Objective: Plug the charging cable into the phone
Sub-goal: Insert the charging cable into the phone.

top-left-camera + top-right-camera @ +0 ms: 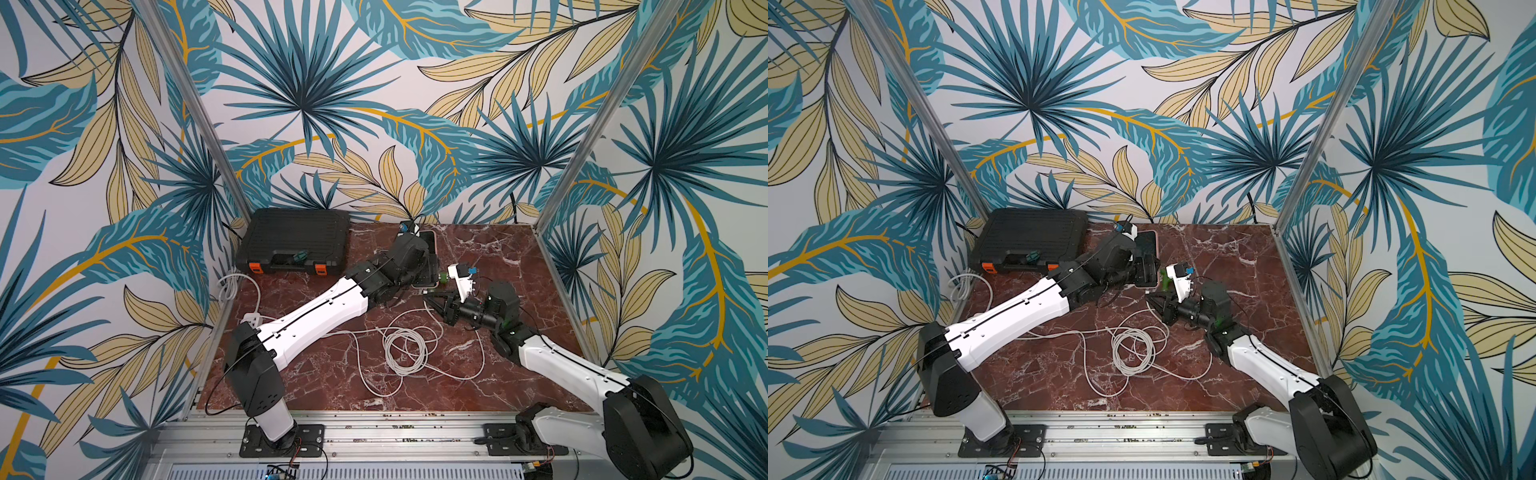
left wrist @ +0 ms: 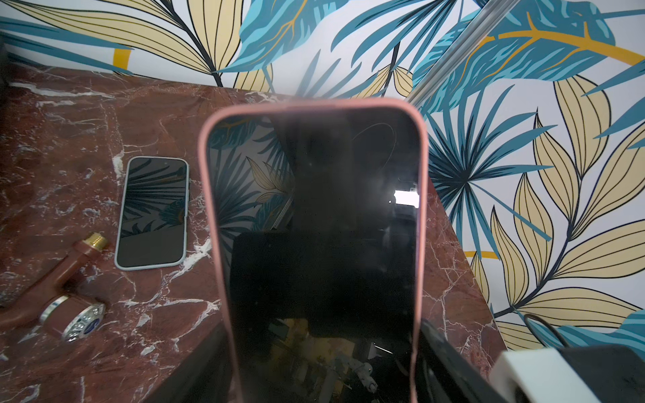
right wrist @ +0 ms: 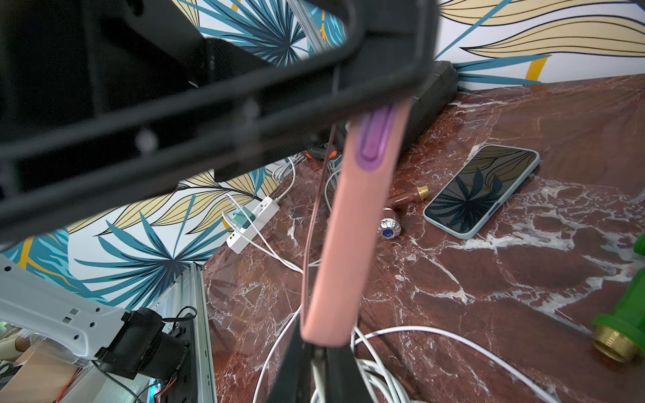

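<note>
My left gripper [image 1: 430, 268] [image 1: 1146, 268] [image 2: 324, 349] is shut on the phone [image 1: 429, 243] [image 1: 1148, 243] [image 2: 314, 244], clamping the long sides of its pink case. It holds the phone off the table, with the dark screen facing the left wrist camera. The right wrist view shows the phone [image 3: 352, 244] edge-on. My right gripper [image 1: 426, 293] [image 1: 1148, 294] [image 3: 319, 352] is shut on the plug end of the white charging cable [image 1: 405, 349] [image 1: 1131, 347] [image 3: 453, 335]. Its tips meet the phone's lower end and hide the port.
A second phone [image 2: 152, 213] [image 3: 481, 190] in a pale blue case lies flat beside a brown fitting [image 2: 52, 296] [image 3: 406, 199]. A green fitting [image 1: 444, 278] [image 3: 621, 324] sits near my right gripper. A black tool case [image 1: 297, 241] stands back left, with a white power strip [image 1: 251, 319] [image 3: 253, 223] at the left edge.
</note>
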Robot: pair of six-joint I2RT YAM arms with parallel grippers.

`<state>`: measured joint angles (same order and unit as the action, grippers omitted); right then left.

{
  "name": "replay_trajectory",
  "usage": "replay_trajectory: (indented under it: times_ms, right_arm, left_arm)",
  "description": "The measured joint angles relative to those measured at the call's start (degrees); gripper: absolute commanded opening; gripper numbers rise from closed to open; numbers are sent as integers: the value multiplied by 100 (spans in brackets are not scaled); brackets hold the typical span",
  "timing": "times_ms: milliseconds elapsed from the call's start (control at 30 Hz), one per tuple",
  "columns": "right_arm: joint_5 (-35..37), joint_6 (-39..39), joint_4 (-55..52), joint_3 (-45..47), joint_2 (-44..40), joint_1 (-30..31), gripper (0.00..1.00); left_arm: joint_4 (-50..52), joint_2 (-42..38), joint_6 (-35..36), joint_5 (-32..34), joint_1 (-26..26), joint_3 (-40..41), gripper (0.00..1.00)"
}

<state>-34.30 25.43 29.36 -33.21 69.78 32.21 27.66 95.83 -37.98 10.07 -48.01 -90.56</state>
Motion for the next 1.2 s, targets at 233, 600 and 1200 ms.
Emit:
replay_trajectory:
  times_ms: [233, 600, 1200]
  right_arm:
    - [-26, 28, -2, 4, 0, 0, 0]
    - [-2, 31, -87, 66, -31, 11, 0]
    - [2, 61, -527, 166, -120, 57, 0]
  left_arm:
    - [-42, 2, 2, 37, -37, 22, 0]
    - [-92, 0, 0, 42, -68, 149, 0]
    - [-595, -273, -151, 140, -192, 944, 0]
